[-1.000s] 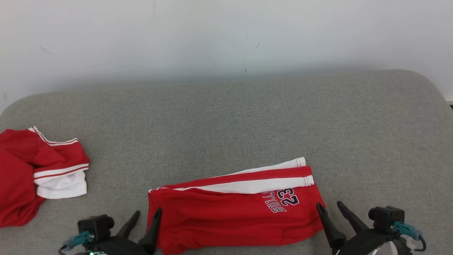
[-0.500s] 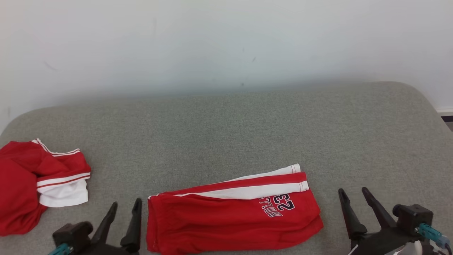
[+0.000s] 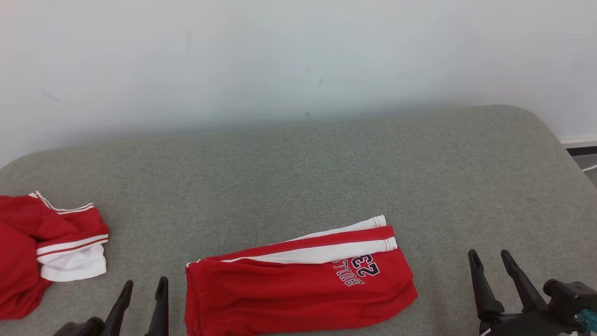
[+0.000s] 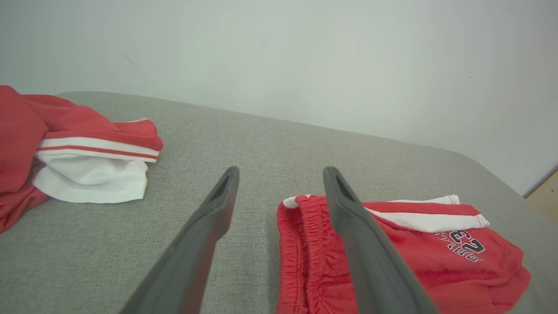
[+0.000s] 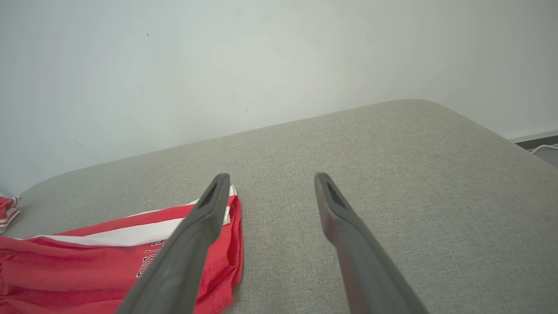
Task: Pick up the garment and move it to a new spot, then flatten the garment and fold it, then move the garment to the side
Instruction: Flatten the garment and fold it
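The shorts lay folded on the grey pad; my left tool and right tool were wide, holding nothing; moving it aside was left.

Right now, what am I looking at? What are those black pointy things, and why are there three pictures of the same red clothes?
Those black pointy things are a robot's fingers. It has two arms, and each ends in a hand with two long dark fingers. One picture comes from a camera on the robot's head, looking down at a grey padded surface. There you see the left hand at the bottom left and the right hand at the bottom right. The other two pictures come from little cameras on each wrist, looking along that hand's own fingers. Between the hands lie folded red shorts with white stripes and the number 23. Off to the left sits another red and white garment, crumpled. Both hands are open and hold nothing.
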### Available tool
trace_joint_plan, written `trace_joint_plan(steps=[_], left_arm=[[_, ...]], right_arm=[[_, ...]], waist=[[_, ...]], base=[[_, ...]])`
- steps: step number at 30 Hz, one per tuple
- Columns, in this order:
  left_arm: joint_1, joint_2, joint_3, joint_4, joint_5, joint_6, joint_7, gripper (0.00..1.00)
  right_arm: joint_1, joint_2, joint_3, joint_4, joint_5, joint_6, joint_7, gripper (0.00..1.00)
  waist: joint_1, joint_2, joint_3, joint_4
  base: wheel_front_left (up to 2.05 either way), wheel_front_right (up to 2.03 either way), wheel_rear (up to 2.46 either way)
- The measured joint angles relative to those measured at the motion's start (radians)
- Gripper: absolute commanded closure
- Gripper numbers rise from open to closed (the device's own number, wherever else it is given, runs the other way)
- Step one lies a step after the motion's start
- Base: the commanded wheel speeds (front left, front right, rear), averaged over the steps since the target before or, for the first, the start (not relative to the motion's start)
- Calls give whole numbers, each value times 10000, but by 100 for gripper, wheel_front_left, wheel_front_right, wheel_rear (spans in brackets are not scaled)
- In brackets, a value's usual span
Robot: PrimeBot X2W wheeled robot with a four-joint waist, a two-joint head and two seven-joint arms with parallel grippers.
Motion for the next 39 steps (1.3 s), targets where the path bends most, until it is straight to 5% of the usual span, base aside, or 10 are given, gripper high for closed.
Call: trace_joint_plan(steps=[20, 39], left_arm=[[292, -779, 696, -999, 1250, 10, 15, 0], [-387, -1241, 468, -1415, 1726, 10, 522, 0]], right_arm=[[-233, -65, -12, -343, -314, -102, 765, 0], [-3031, 305, 1340, 3150, -261, 94, 3856, 0]], waist=[[0, 0, 276, 411], [1, 0, 919, 1429]], base=[[0, 0, 0], [0, 0, 0]])
